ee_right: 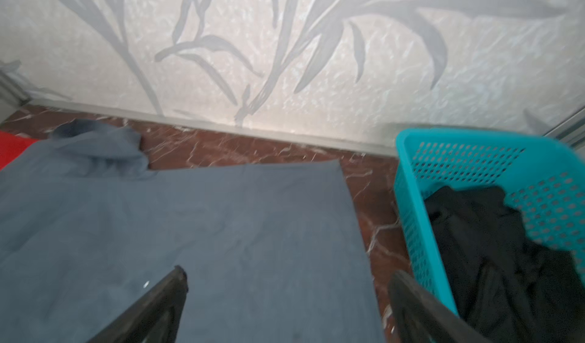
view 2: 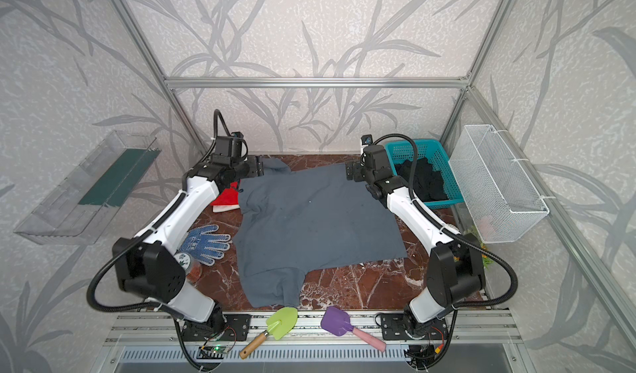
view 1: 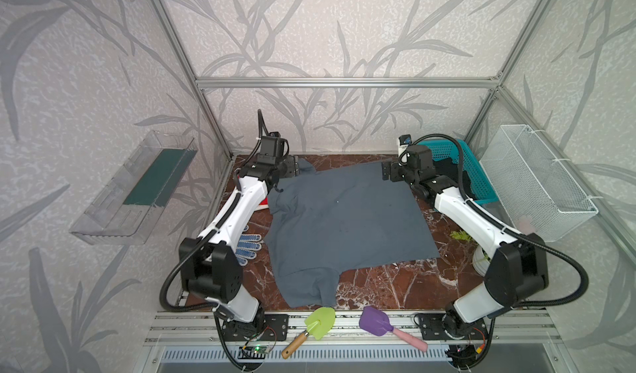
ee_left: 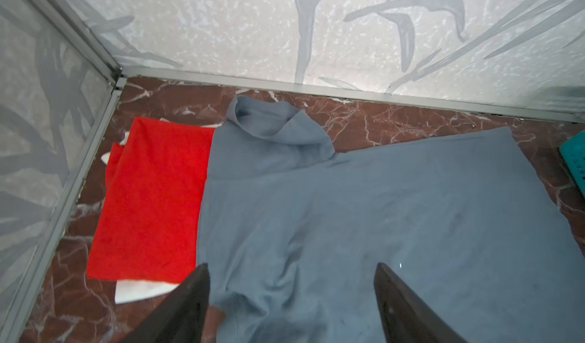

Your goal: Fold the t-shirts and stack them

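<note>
A slate grey-blue t-shirt (view 1: 344,223) (view 2: 309,223) lies spread flat on the marble table, one sleeve bunched at the back left (ee_left: 272,126). My left gripper (view 1: 294,168) (ee_left: 291,265) hovers open over its far left shoulder, nothing between the jaws. Also open and empty, my right gripper (view 1: 385,171) (ee_right: 288,271) stands over the shirt's far right corner (ee_right: 332,167). A folded bright red t-shirt (view 2: 227,195) (ee_left: 148,199) lies at the back left, its edge under the grey one. A crumpled black t-shirt (view 2: 423,178) (ee_right: 506,246) fills the teal basket (view 2: 406,151) (ee_right: 411,199).
A dotted work glove (view 2: 206,242) lies beside the left arm. A green trowel (view 1: 318,323) and a purple shovel (view 1: 375,321) rest on the front rail. A white wire basket (view 1: 537,182) hangs on the right wall, a clear bin (view 1: 134,189) on the left. White sheet (ee_left: 139,290) under the red shirt.
</note>
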You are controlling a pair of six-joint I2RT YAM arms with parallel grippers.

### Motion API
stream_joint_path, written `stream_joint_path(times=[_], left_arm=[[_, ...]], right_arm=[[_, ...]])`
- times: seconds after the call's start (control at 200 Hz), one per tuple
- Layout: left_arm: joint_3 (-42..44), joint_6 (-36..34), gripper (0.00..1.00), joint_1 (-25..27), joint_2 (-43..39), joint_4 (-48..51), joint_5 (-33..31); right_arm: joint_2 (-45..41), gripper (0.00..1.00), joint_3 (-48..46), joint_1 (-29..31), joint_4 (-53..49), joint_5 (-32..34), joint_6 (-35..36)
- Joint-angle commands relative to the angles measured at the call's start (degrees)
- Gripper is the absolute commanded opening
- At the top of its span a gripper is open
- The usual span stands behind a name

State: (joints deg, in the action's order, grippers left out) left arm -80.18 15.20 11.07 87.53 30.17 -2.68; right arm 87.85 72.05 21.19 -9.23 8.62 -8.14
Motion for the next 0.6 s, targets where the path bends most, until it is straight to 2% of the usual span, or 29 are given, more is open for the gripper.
stream_joint_path(times=[0.0, 0.105, 0.175, 0.225, 0.295, 0.41, 0.595], left_arm=[[11.2, 4.8, 0.76, 3.6, -4.9, 8.1, 3.6], [20.2, 10.5, 0.63, 9.6, -10.8, 14.8, 5.2], [25.3, 16.6, 0.57, 13.1, -13.6, 20.0, 4.9], [28.6, 21.6, 0.56, 15.9, -15.8, 22.5, 2.9], [33.1, 27.6, 0.56, 19.8, -19.6, 23.6, 2.5], [37.3, 36.5, 0.55, 25.1, -23.5, 26.4, 1.3], [44.7, 42.3, 0.55, 29.0, -23.5, 23.8, 1.1]], right_arm=[[-2.9, 0.98, -7.1, 2.8, -9.6, -4.9, -6.4], [-6.8, 0.96, -12.6, 6.8, -13.0, -5.6, -8.0], [-9.2, 0.94, -15.5, 11.1, -13.9, -9.0, -7.9], [-10.9, 0.92, -17.1, 15.1, -14.4, -10.8, -7.5], [-12.1, 0.91, -17.9, 21.3, -17.2, -9.4, -8.7], [-12.4, 0.76, -19.4, 29.5, -17.8, -14.2, -11.3], [-7.5, 0.72, -20.3, 39.3, -13.7, -16.6, -15.2]])
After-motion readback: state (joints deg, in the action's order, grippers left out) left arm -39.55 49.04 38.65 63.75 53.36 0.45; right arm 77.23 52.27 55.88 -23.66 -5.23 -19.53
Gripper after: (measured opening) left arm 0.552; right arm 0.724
